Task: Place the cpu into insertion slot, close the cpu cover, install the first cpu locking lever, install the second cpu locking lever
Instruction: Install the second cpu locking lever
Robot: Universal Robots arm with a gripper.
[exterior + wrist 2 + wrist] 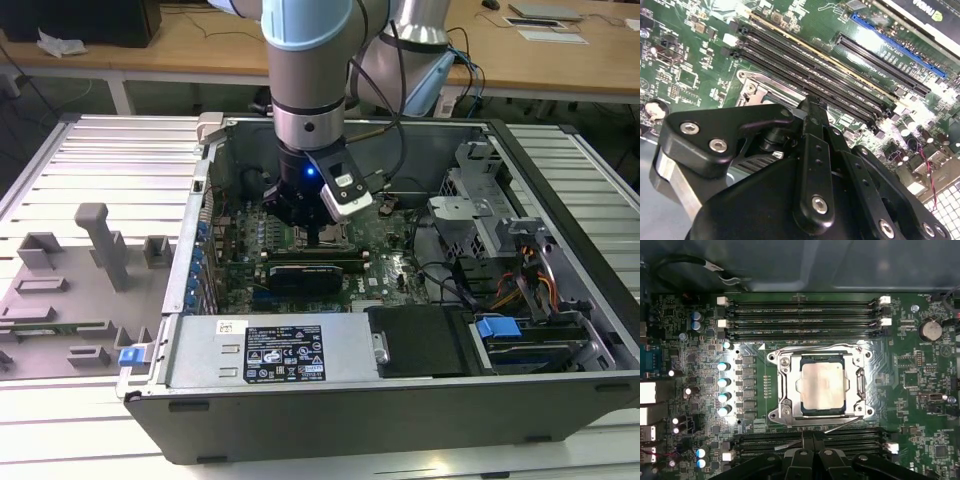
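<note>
Slatted bench underneath, open computer case lying on it, and the gripper is hanging low over the board. The cpu is sitting in the slot with the cover down around it. At least one lever is looking unlatched, though I'm not certain. Fingers are closing together, gripping nothing.

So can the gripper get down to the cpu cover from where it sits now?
Probably yes. In the first wrist view the gripper sits beside the cpu cover, which lies flat around the cpu with nothing over it. The memory slots beside the socket look like the only close obstacle.
</note>
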